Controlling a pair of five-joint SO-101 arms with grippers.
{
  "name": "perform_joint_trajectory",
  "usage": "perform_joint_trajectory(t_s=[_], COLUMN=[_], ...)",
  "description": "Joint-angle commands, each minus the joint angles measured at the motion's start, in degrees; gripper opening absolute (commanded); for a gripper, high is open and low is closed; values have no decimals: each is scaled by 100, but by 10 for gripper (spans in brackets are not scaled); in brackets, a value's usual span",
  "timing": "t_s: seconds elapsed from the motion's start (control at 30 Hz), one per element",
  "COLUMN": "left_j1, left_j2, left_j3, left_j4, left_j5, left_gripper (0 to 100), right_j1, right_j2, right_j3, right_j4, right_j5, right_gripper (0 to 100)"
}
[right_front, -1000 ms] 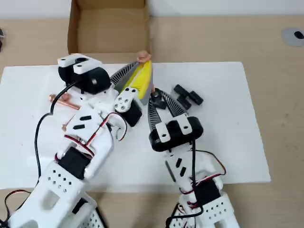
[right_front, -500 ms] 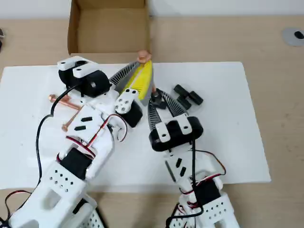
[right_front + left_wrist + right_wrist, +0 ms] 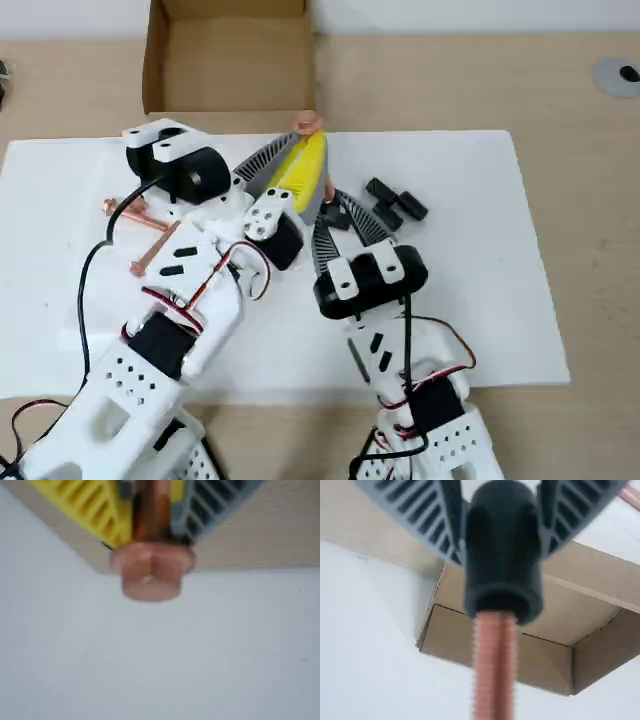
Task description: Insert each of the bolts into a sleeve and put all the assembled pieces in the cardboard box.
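Here, near the cardboard box (image 3: 225, 60), left hand (image 3: 302, 145) pinches a bolt (image 3: 151, 570) entering the sleeve (image 3: 503, 555) pinched by right hand (image 3: 336, 205); box seemingly empty, spare bolts (image 3: 140, 215) and spare sleeves (image 3: 396, 200) unassembled.

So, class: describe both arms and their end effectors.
The left arm and right arm are white with black motors, red and black cables. The left end effector has one yellow and one grey ribbed finger; the right end effector, two grey.
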Motion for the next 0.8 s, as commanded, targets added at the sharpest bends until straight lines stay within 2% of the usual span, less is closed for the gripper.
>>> perform_joint_trajectory(t_s=[0.0,0.3,0.67,0.77], left_j1=[53,62,563,730], left_j2=[-13,-22,-40,-66], left_j3=[-35,18,334,149], left_j4=[193,316,352,923], left_j5=[26,35,35,35], left_gripper=[10,10,10,10], right_j1=[-31,-31,-31,-31], right_j2=[-664,-664,-664,-664], right_j3=[-13,-13,-13,-13], right_j4=[-176,-185,-185,-185], right_j5=[35,35,35,35], right_gripper=[12,12,12,12])
